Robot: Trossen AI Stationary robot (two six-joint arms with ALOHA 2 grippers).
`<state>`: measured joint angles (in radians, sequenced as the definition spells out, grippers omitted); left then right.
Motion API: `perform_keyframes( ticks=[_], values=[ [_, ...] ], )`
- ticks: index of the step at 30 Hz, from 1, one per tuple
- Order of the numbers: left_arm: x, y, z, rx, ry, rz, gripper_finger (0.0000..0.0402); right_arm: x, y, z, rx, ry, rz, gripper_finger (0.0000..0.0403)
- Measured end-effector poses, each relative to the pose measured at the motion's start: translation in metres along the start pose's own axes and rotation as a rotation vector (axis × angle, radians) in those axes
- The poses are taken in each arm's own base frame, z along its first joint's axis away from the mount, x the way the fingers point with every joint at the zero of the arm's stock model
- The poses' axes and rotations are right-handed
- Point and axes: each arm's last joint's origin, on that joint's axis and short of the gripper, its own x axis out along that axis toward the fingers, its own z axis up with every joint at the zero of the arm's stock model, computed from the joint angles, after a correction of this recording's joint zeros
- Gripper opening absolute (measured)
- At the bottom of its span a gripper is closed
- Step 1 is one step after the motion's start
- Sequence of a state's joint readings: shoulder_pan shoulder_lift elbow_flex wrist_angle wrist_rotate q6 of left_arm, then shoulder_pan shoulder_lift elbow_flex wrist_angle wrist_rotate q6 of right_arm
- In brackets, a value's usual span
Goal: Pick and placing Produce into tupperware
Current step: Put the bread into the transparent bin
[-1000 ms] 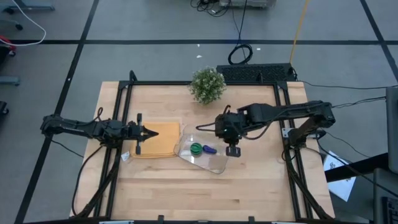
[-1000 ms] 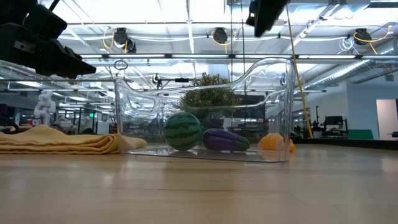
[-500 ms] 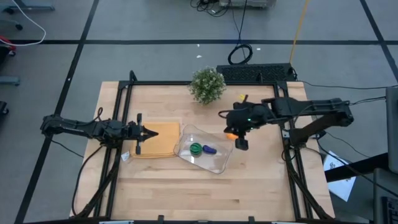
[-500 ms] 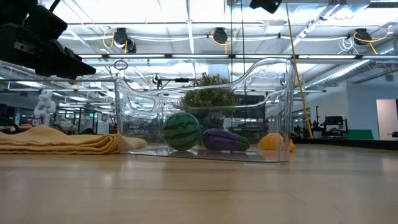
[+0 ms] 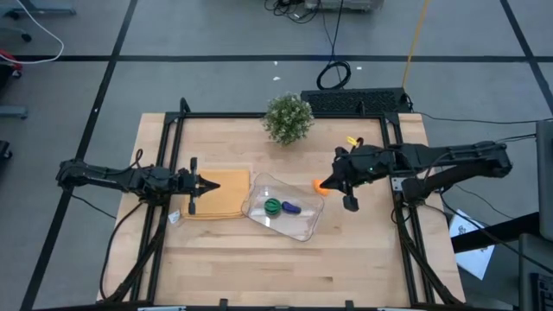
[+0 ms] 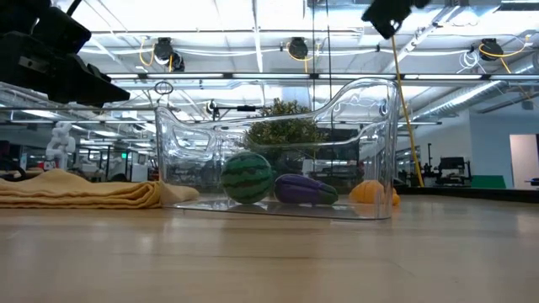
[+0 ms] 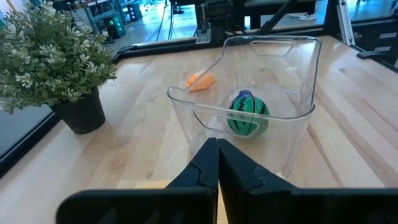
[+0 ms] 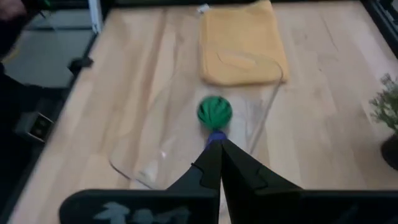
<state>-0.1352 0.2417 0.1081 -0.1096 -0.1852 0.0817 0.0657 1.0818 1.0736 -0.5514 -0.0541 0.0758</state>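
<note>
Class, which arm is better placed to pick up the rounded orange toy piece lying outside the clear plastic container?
The right arm: its pincer hangs beside the rounded orange toy piece, while the left pincer is over the yellow cloth, on the far side of the clear plastic container.

This is a robotics lab or open workshop hall rather than a home. The wooden tabletop sits in a black metal frame on a grey floor marked with dark tape lines, with loose cables lying beyond it. At table height, the room behind shows a high ceiling with long strip lights, exposed ducts, hanging cable reels and further workstations.
</note>
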Motion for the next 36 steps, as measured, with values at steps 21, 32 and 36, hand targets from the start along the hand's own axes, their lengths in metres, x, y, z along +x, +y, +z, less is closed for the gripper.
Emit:
perform_keyframes(
  ticks=[21, 32, 36],
  values=[
    [0.0, 0.0, 0.0, -0.001, 0.0, 0.002, 0.0003, 0.028, -0.028, -0.05, -0.062, -0.316, 0.01, 0.0],
    [0.0, 0.0, -0.002, -0.001, 0.024, 0.017, 0.0003, 0.007, -0.029, -0.06, -0.075, -0.398, -0.039, 0.0],
    [0.0, 0.001, -0.002, -0.001, 0.025, 0.032, 0.0003, 0.001, -0.028, -0.067, -0.075, -0.419, -0.037, 0.0]
  ],
)
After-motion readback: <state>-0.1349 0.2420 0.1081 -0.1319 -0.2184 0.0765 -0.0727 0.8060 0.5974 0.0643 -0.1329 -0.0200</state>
